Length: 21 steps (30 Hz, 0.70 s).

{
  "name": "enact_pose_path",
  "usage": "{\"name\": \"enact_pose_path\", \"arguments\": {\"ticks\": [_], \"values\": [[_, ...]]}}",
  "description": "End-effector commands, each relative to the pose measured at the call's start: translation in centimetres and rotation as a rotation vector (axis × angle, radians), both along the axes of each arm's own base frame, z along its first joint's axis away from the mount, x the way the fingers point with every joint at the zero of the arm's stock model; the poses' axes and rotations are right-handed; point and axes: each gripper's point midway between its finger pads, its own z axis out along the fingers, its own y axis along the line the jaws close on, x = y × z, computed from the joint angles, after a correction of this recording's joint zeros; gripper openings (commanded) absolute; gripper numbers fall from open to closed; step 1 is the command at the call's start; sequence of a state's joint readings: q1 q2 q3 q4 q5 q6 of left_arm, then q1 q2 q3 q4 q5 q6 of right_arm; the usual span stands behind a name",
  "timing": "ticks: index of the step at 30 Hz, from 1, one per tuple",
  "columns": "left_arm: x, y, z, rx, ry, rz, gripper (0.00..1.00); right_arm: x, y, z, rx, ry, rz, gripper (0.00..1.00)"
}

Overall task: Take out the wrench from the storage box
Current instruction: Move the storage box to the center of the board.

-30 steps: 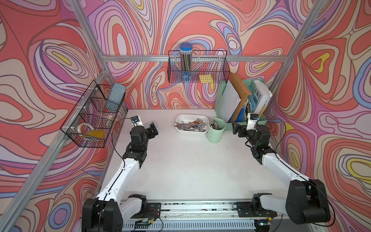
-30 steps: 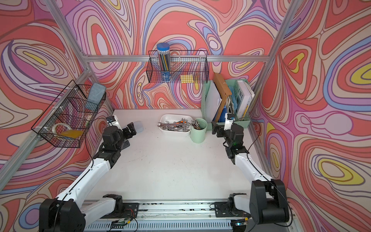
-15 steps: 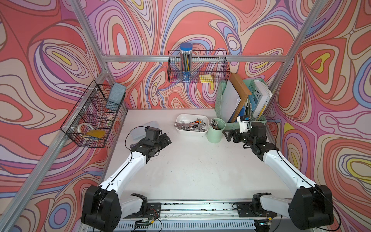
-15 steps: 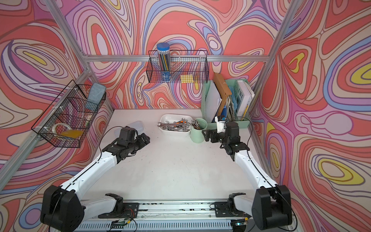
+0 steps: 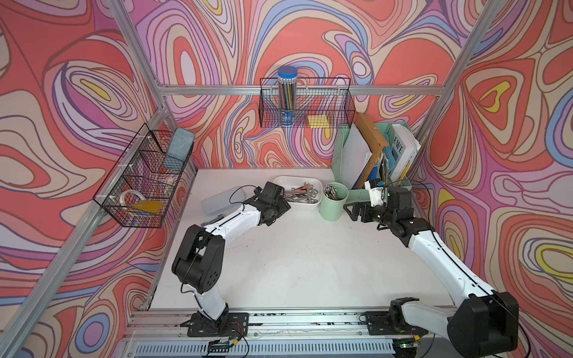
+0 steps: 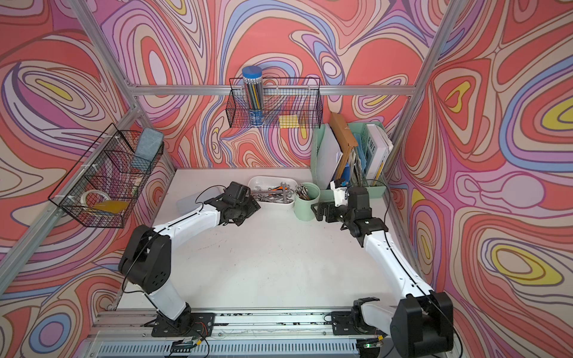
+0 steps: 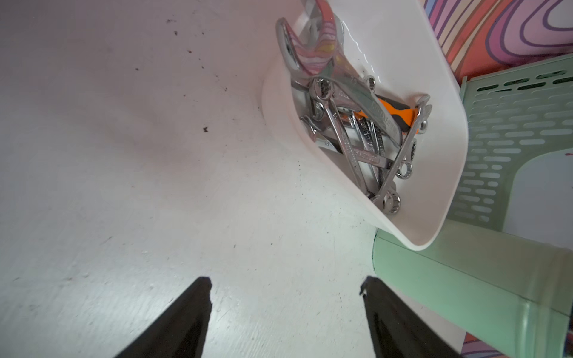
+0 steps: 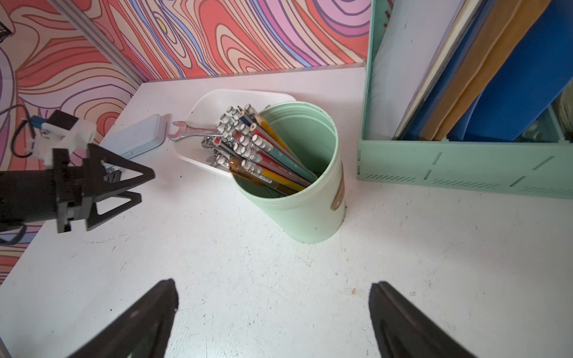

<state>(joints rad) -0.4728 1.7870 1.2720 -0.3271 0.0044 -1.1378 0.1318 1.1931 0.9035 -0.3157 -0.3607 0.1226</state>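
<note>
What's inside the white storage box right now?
The storage box holds a tangled pile of silver wrenches, with an orange-handled tool partly buried under them. The rest of that tool and the box floor beneath the pile are covered.

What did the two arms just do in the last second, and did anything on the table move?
Both arms swung inward. The left hand, open and empty, came up to the storage box; the right hand, open too, neared the green cup. Nothing was grasped. Box, wrenches and cup stayed put.
</note>
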Motion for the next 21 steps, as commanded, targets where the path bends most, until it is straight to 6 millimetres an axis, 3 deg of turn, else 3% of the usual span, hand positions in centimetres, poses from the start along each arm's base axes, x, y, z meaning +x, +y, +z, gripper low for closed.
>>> {"name": "enact_pose_path", "arguments": {"ticks": [1,14,21], "values": [[1.7,-1.2,0.0,-0.023,0.021,0.053,0.78,-0.4,0.3,0.0,-0.001,0.003,0.011,0.98],[5.5,-2.0,-2.0,0.076,0.093,0.099,0.74,0.2,0.3,-0.4,-0.014,0.017,0.007,0.98],[5.8,-2.1,-3.7,0.114,0.139,0.087,0.67,0.4,0.2,-1.1,-0.026,0.03,0.008,0.98]]}}
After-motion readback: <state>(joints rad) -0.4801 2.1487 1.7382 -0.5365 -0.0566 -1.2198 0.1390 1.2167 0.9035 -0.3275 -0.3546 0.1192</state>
